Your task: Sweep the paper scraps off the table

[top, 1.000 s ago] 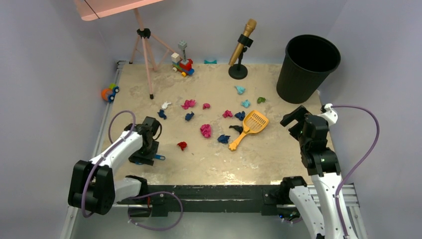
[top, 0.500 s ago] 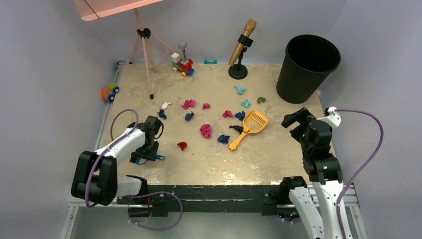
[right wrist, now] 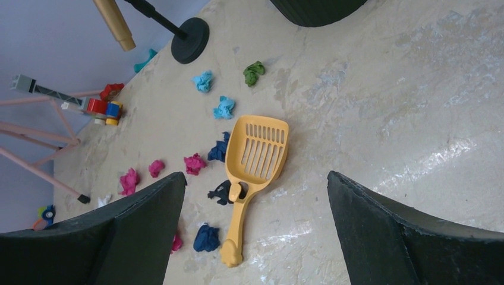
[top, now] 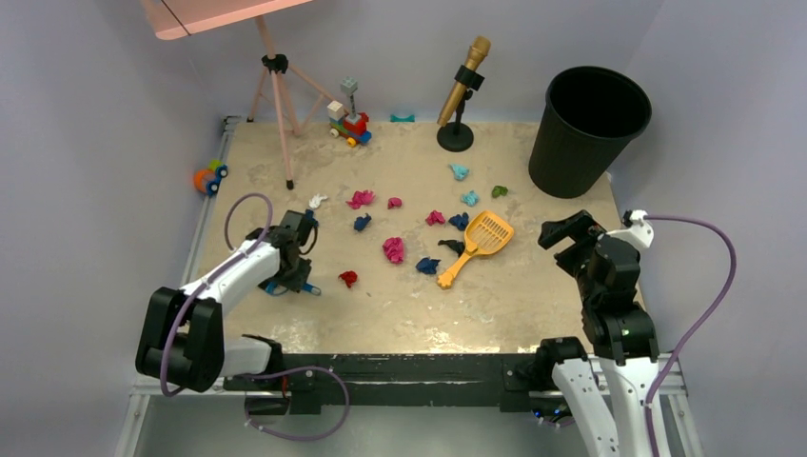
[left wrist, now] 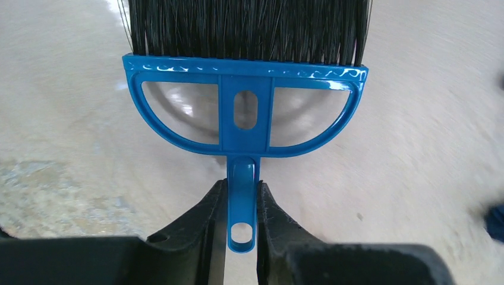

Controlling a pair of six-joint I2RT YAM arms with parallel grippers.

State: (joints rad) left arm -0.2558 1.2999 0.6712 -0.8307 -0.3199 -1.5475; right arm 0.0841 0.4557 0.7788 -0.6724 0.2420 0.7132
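We log left fingers (left wrist: pixel 199 228) clamped on the brush (left wrist: pixel 245 110) handle; paper scraps (top: pixel 393 249) lie on the table (top: pixel 514 305) to their right, nearest this arm. Right fingers (right wrist: pixel 410 237) spread apart, scoop (right wrist: pixel 257 155) ahead, handle toward them.

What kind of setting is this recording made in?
Most likely a robot test cell: a beige table on a metal rail frame, closed in by plain walls, with staged props such as a toy train, a gold microphone and a black bin.
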